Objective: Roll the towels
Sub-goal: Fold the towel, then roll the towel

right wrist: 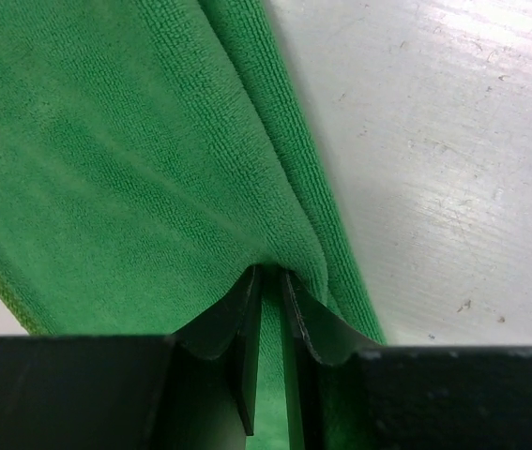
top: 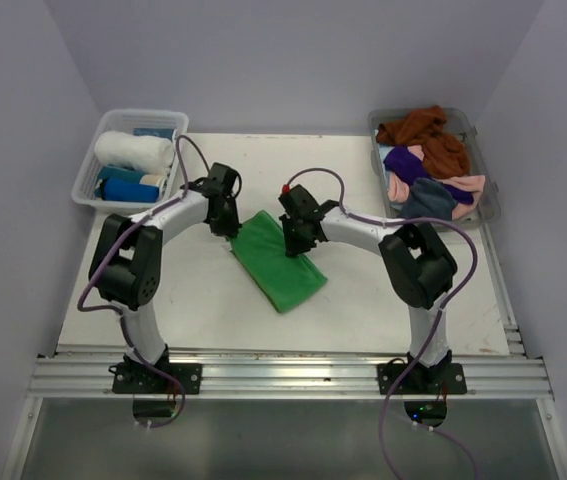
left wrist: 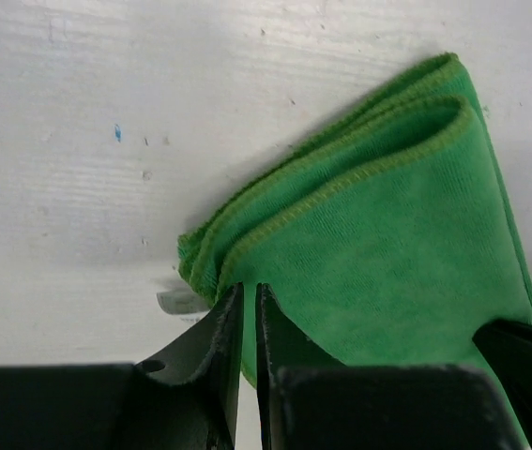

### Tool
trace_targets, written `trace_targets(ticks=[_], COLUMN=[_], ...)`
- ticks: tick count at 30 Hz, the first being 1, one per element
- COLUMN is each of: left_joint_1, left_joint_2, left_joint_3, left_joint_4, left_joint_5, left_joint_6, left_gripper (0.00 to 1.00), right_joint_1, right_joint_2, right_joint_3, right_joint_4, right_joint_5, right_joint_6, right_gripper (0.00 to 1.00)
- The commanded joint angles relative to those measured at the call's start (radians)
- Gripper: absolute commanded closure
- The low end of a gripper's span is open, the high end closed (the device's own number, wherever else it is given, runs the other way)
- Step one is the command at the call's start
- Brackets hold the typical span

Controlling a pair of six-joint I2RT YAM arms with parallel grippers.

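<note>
A bright green towel lies folded into a strip on the white table, slanting from back left to front right. My left gripper is shut over its back left corner; in the left wrist view the fingers are over the folded green edge. My right gripper is shut on the strip's back right edge; in the right wrist view a fold of green cloth is pinched between the fingers. Rust-brown, purple, pink and slate grey towels lie in a heap.
A clear tub at the back right holds the loose towels. A white basket at the back left holds a rolled white towel and a rolled blue one. The table's front rail runs by the arm bases.
</note>
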State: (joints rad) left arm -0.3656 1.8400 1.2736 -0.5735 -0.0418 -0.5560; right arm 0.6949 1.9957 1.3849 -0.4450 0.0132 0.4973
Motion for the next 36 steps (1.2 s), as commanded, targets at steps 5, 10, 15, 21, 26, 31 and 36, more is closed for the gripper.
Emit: trace_targets(ticks=[5, 10, 15, 21, 26, 31, 36], left_joint_1=[0.05, 0.059, 0.062, 0.062, 0.041, -0.019, -0.03], left_joint_2=[0.182, 0.272, 0.266, 0.089, -0.03, -0.07, -0.016], left_joint_3=[0.208, 0.36, 0.414, 0.372, 0.212, 0.014, -0.109], left_joint_4=[0.064, 0.037, -0.011, -0.04, -0.026, 0.058, 0.148], left_joint_5=[-0.007, -0.003, -0.039, -0.096, -0.008, 0.103, 0.16], left_joint_6=[0.044, 0.056, 0.071, 0.082, 0.058, -0.014, -0.041], left_gripper=[0.88, 0.88, 0.88, 0.76, 0.76, 0.79, 0.84], right_joint_1=[-0.005, -0.003, -0.005, -0.006, -0.005, -0.005, -0.005], right_joint_2=[-0.06, -0.116, -0.231, -0.307, -0.334, -0.295, -0.299], right_joint_3=[-0.104, -0.153, -0.17, -0.139, -0.204, -0.23, -0.29], right_joint_4=[0.048, 0.08, 0.101, 0.048, 0.066, 0.054, 0.068], right_joint_5=[-0.001, -0.009, -0.01, 0.016, -0.01, -0.053, -0.03], right_joint_6=[0.064, 0.135, 0.146, 0.087, 0.017, -0.006, -0.014], right_gripper=[0.84, 0.85, 0.82, 0.75, 0.74, 0.76, 0.76])
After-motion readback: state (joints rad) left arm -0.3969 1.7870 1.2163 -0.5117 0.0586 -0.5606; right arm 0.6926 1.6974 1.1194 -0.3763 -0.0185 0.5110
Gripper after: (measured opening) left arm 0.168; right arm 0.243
